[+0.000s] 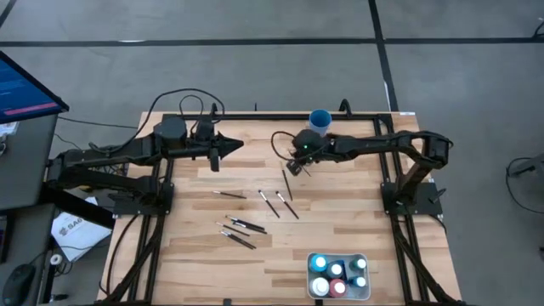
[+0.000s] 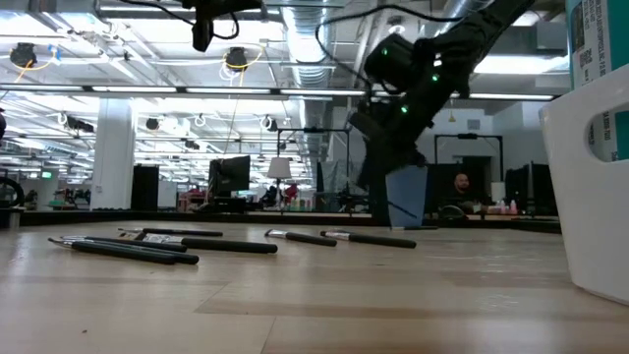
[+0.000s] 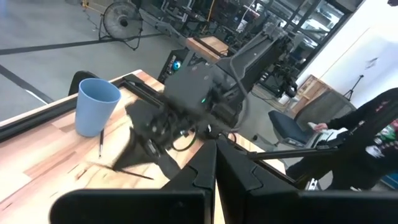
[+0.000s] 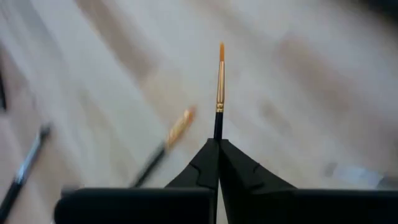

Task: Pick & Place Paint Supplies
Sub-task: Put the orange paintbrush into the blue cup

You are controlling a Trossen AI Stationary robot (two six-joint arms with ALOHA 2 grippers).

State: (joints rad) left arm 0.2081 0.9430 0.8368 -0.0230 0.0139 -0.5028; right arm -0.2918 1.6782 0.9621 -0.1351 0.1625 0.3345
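My right gripper (image 1: 293, 167) is over the table's far middle, just near of the blue cup (image 1: 320, 119), and is shut on a thin dark paintbrush (image 4: 219, 93) with an orange tip. Several more paintbrushes (image 1: 269, 202) lie flat on the wood toward the middle and near left (image 1: 240, 228). Paint bottles (image 1: 337, 274) stand in the white tray (image 1: 365, 291) at the near right. My left gripper (image 1: 214, 161) hangs shut and holding nothing above the far left of the table. My right gripper pinches the paintbrush's dark handle (image 4: 217, 132) just behind the metal ferrule, between its two fingertips. The fingers slant down from the table's right, and the brush runs on along them. Its bristle end (image 4: 221, 51) sticks out ahead, above the wood.
The blue cup (image 2: 406, 202) stands right behind my right gripper (image 2: 378, 162). One loose brush (image 4: 177, 127) lies on the table just below the held one. The white tray's wall (image 2: 590, 197) rises at the near right. Bare wood spreads across the near left.
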